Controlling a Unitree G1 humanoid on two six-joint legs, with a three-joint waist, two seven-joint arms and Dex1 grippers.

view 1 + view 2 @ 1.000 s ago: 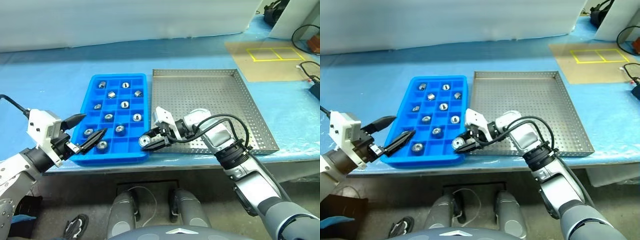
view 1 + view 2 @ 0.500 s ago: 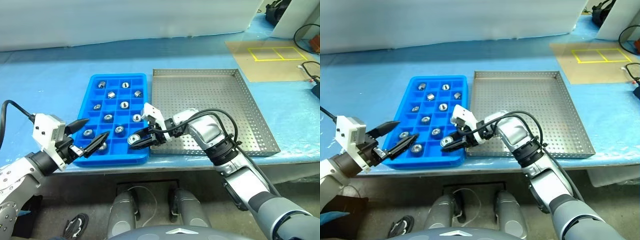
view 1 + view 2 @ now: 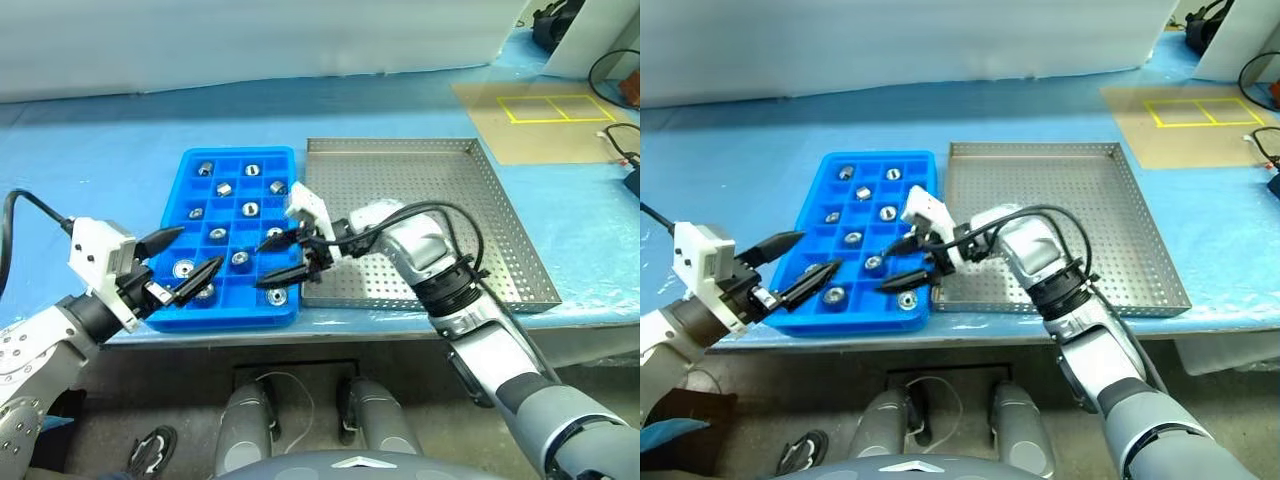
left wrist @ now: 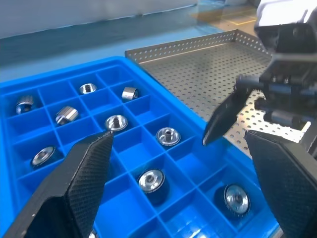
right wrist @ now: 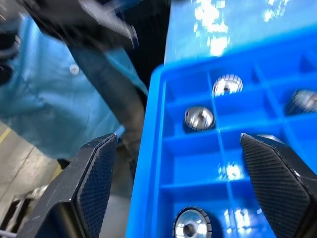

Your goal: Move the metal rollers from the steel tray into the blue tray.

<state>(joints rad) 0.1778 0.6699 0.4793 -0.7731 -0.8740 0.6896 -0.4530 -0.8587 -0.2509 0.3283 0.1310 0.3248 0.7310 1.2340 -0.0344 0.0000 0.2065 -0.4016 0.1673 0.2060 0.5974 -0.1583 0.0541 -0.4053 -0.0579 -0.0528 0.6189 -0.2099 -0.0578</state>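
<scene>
Blue tray (image 3: 232,300) holds the metal rollers (image 3: 250,209). Right gripper (image 3: 279,259) spread wide over its near corner, empty. Left gripper (image 3: 181,262) also spread, empty.

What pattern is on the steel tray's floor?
Rows of small round holes across the silver-grey steel tray; clearest in the left eye view.

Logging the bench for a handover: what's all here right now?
metal rollers: about a dozen (some are behind the grippers), silver, one per compartment in the blue tray
blue tray: one, blue, left of the steel tray
steel tray: one, silver, perforated, centre-right
table cover: one, blue, under both trays
mat: one, tan with yellow squares, far right
black equipment: far right corner
left gripper: black, open, over the blue tray's near-left corner
right gripper: black, open, over the blue tray's near-right corner
</scene>
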